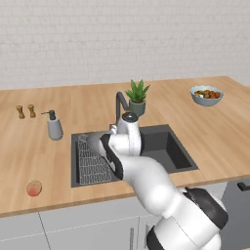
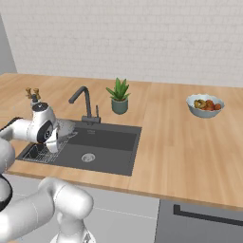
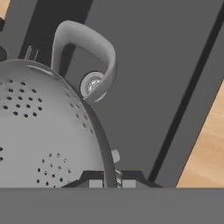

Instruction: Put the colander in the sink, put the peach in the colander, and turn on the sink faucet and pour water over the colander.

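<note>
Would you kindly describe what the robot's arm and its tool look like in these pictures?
The arm is glossy white, built of rounded, tube-like segments with dark grey to black bands at the joints. No cables are visible. The tool ends in two small dark finger tips with lighter grey pads.

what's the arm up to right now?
The gripper is shut on the colander rim, holding it over the sink above the wire rack. The peach lies on the counter left of the sink, untouched. No water shows at the faucet.
</note>
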{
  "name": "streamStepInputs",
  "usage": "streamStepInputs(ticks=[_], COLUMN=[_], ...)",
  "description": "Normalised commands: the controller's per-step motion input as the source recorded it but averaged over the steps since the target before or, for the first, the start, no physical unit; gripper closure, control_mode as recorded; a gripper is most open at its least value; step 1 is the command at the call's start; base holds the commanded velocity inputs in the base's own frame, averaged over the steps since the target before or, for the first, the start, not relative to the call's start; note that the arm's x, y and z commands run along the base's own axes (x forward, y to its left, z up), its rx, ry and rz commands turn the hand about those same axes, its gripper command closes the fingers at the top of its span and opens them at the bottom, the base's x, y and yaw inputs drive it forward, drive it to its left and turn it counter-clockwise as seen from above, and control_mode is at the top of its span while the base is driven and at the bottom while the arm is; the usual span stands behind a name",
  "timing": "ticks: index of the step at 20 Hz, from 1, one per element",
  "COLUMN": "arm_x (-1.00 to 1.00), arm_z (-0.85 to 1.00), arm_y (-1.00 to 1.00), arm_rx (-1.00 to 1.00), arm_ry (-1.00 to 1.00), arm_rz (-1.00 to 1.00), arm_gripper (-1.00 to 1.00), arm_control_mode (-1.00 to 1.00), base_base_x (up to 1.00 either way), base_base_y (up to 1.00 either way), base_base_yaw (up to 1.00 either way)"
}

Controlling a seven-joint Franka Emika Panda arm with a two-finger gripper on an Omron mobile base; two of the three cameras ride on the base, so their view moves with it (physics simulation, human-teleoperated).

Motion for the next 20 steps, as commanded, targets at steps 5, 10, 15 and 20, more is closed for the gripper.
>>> streamStepInputs(ticks=[5,10,15,20], arm_x=[0.0,0.09,0.17,0.38], arm_z=[0.0,0.0,-0.01,-0.08], arm_y=[-1.0,-0.8,-0.35,0.0], arm_rx=[0.0,0.0,0.0,0.0], arm_ry=[0.06,0.13,0.08,0.01], arm_rz=[-0.01,0.0,0.01,0.1], arm_gripper=[1.0,1.0,1.0,1.0], arm_control_mode=[-1.0,-1.0,-1.0,-1.0], base_base_x=[0.0,0.0,0.0,0.0], base_base_y=[0.0,0.0,0.0,0.0], base_base_yaw=[0.0,0.0,0.0,0.0])
